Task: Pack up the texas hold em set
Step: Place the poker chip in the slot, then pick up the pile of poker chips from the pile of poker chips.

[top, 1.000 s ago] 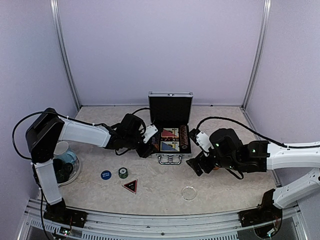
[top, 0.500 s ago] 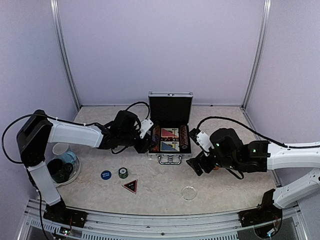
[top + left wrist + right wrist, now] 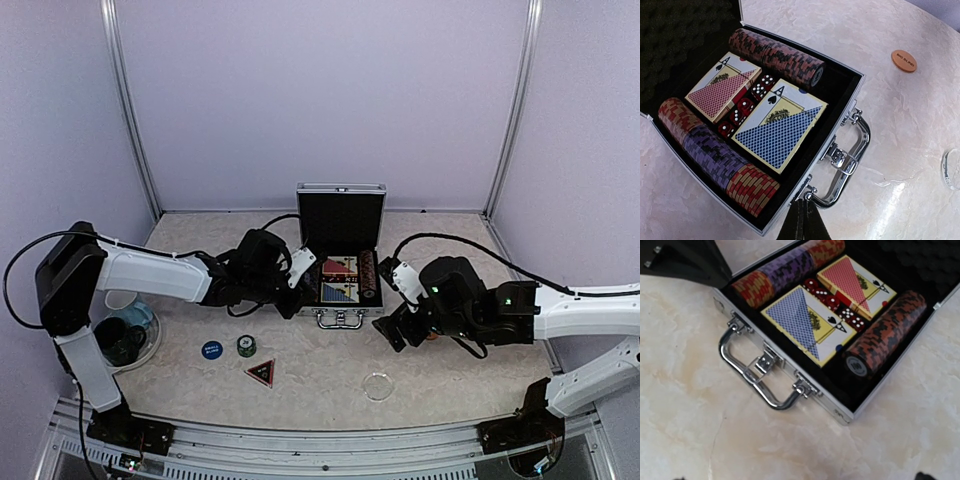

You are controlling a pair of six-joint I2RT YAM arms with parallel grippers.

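The silver briefcase (image 3: 340, 318) of the texas hold em set lies open mid-table, lid upright. Inside are a red card deck (image 3: 722, 92), a blue card deck (image 3: 780, 130), red dice (image 3: 742, 107) and chip rows (image 3: 715, 155). My left gripper (image 3: 300, 300) hangs shut and empty over the case's front left corner, its tips (image 3: 802, 220) by the handle (image 3: 850, 160). My right gripper (image 3: 392, 303) stands open off the case's front right corner (image 3: 876, 391), holding nothing. A blue button (image 3: 211, 349), a green chip (image 3: 246, 345) and a dark triangle marker (image 3: 260, 372) lie in front. An orange button (image 3: 903, 60) lies right of the case.
Dark and pale blue cups sit on a clear plate (image 3: 150, 345) at the left edge, under my left arm. A small clear disc (image 3: 378, 385) lies near the front, right of centre. Lilac walls close in the table on three sides.
My left gripper has shut with nothing between its fingers. That arm drew back a little to the left, then returned to the case's front left corner. The right arm has not moved.
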